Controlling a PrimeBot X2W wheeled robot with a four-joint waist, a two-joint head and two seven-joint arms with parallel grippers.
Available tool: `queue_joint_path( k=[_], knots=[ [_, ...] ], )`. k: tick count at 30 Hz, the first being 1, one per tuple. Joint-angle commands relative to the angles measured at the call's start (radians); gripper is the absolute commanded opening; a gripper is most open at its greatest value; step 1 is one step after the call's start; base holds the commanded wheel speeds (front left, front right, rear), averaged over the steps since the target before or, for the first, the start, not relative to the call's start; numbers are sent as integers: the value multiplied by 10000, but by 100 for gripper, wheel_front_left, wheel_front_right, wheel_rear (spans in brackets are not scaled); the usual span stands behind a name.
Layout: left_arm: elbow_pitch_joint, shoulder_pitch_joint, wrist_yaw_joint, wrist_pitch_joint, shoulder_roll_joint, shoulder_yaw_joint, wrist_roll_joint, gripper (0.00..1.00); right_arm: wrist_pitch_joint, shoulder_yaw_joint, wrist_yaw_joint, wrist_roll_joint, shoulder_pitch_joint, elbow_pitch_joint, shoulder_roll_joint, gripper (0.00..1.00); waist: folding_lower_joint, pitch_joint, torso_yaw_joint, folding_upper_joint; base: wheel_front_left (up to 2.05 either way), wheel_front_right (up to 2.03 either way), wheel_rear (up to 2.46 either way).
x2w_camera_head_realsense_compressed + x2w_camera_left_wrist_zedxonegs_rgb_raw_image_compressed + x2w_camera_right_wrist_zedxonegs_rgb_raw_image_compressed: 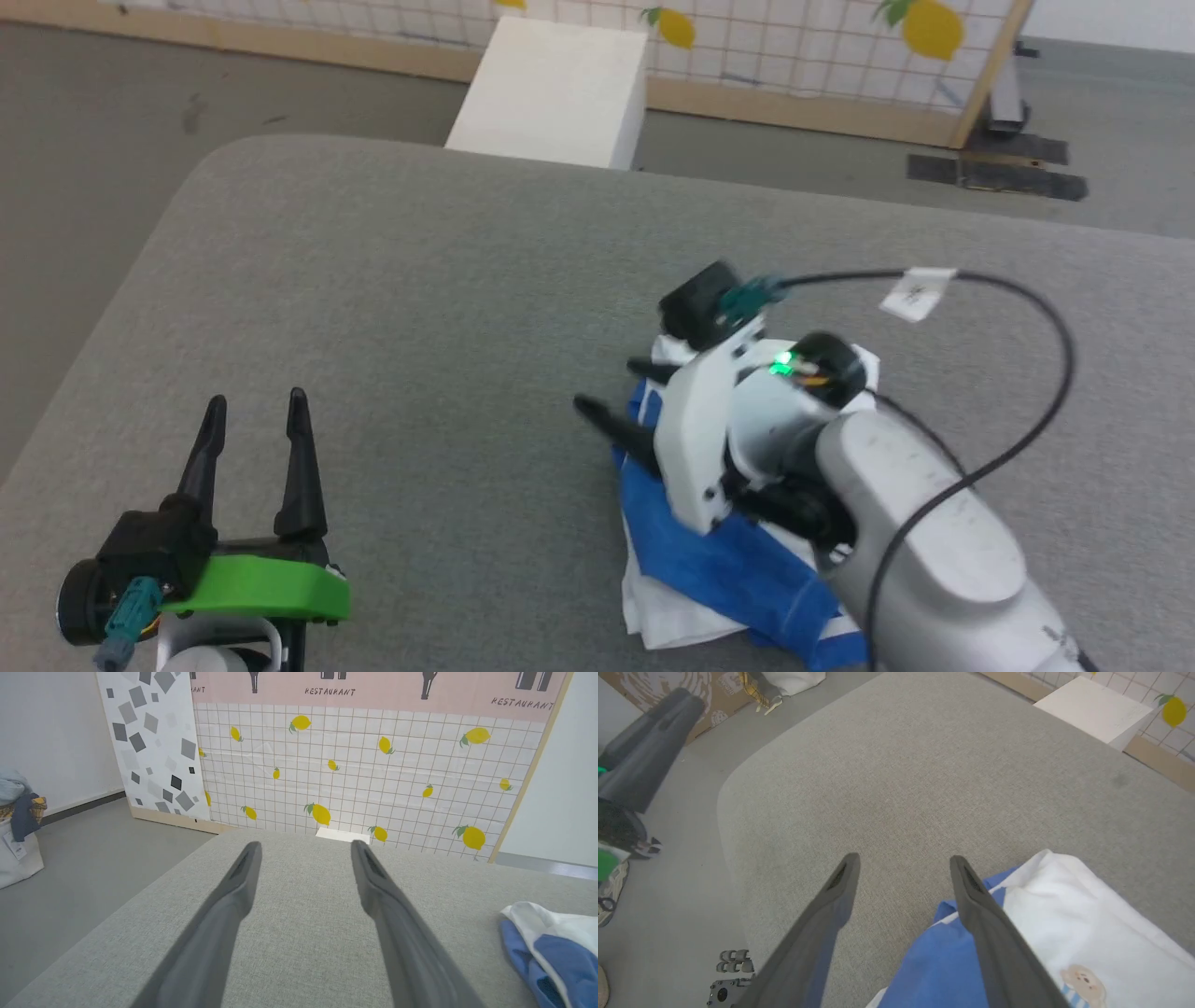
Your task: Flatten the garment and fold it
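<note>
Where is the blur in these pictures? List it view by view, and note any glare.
Head view: right gripper is smeared above the garment; left gripper is crisp. Left wrist view: left fingers soft, lemon wall sharp. Right wrist view: right fingers soft, table sharp. No strong glare in any view; light is even, shadows faint.

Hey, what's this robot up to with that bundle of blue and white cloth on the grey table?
It is meant to flatten and fold the garment, a white shirt with blue sleeves, which lies mostly folded in a bundle on the grey table. The right arm is over the bundle, its jaws open with nothing between them. The left arm has its jaws open too, off to the side above bare table. The folding is not done yet.
</note>
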Motion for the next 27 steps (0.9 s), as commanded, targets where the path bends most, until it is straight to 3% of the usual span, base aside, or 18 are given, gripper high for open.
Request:
queue_joint_path(
  k=[1,6,10,17,26,27],
  knots=[
    [-78,48,-13,-45,-64,57,173,100,-82,-423,-15,-152,-55,-242,-26,100,0,-319,-523,0,0,0,0],
    [-254,155,10,-45,-81,117,282,100,509,-2380,-15,-1734,628,-775,-382,100,0,-442,-974,0,0,0,0],
    [-352,83,-13,-45,-97,136,324,100,1179,-3390,-15,-2804,1510,-927,-463,100,0,-324,-1066,0,0,0,0],
    [-324,-40,-109,-45,-135,95,323,100,1439,-3671,-15,-3216,2483,-592,-124,100,0,58,-849,0,0,0,0],
    [-191,-241,-220,-45,-169,141,292,100,1588,-3526,-15,-3491,2473,1001,-29,100,0,336,-621,0,0,0,0],
    [-185,-239,-218,-45,-171,163,306,100,1554,-3466,-15,-3410,2413,1106,-28,46,0,326,-662,0,0,0,0]
  ],
)
